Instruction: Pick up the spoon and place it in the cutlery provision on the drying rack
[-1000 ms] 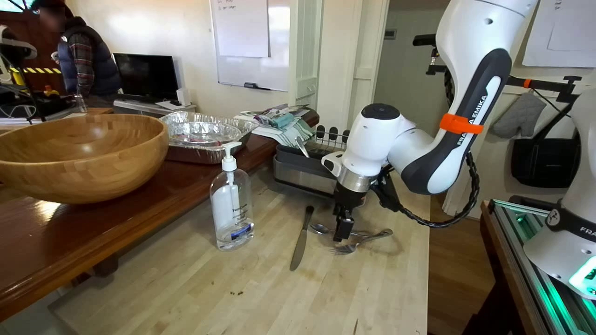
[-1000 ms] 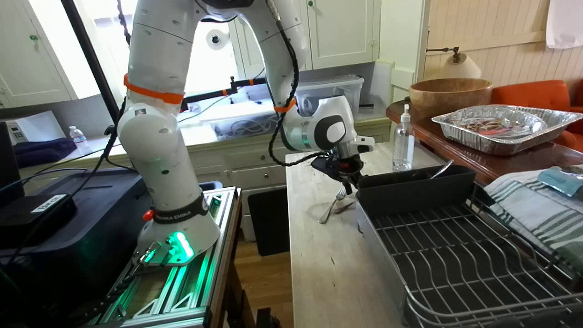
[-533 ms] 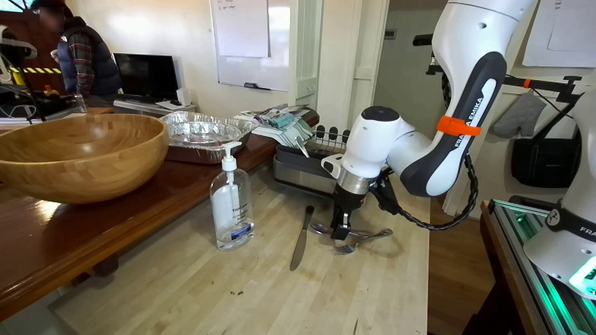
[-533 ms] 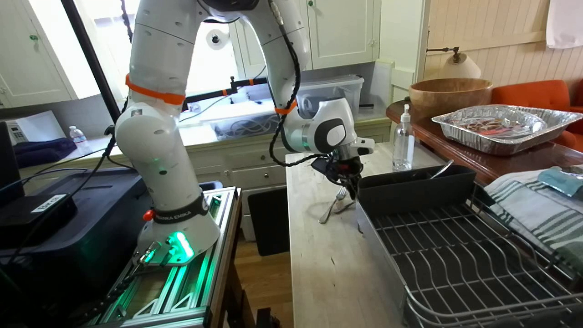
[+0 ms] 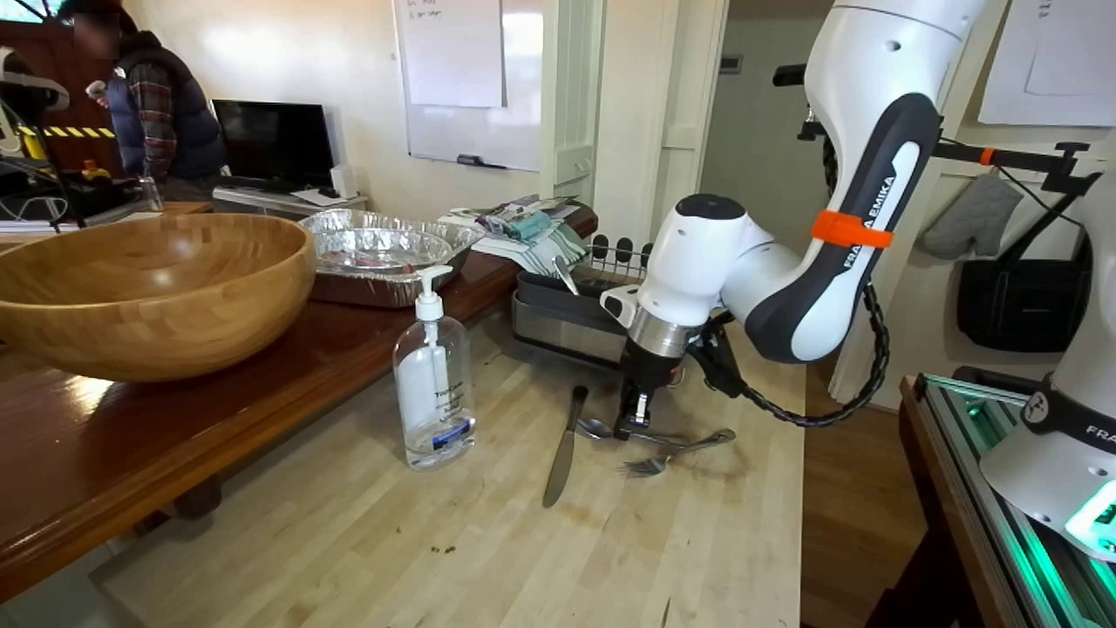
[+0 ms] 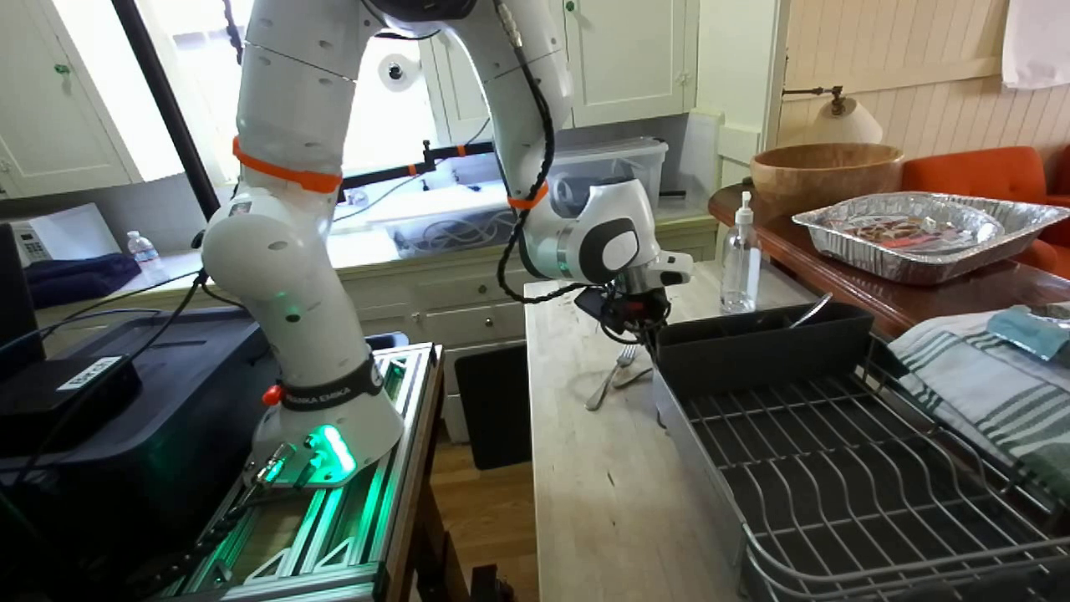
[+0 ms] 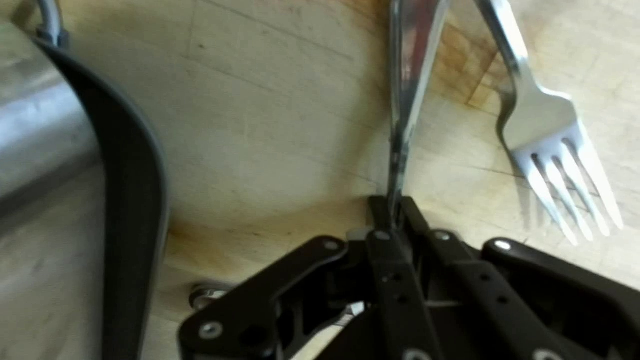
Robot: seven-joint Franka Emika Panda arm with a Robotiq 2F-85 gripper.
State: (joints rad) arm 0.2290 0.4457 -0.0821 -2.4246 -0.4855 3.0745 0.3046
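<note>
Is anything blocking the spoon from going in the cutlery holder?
Yes: the side of the drying rack and the wall of the cutlery holder stand in the way of the spoon, pinched in the gripper, so it likely needs lifting over. Nothing else visible blocks it, though a shiny utensil leans in the holder.

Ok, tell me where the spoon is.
In the wrist view, the spoon is pinched in the end effector, left of the fork; in an exterior view, it is right of the knife.

The gripper [image 7: 394, 210] pinches the spoon [image 7: 414, 65] by its handle, near a fork [image 7: 542, 117].
</note>
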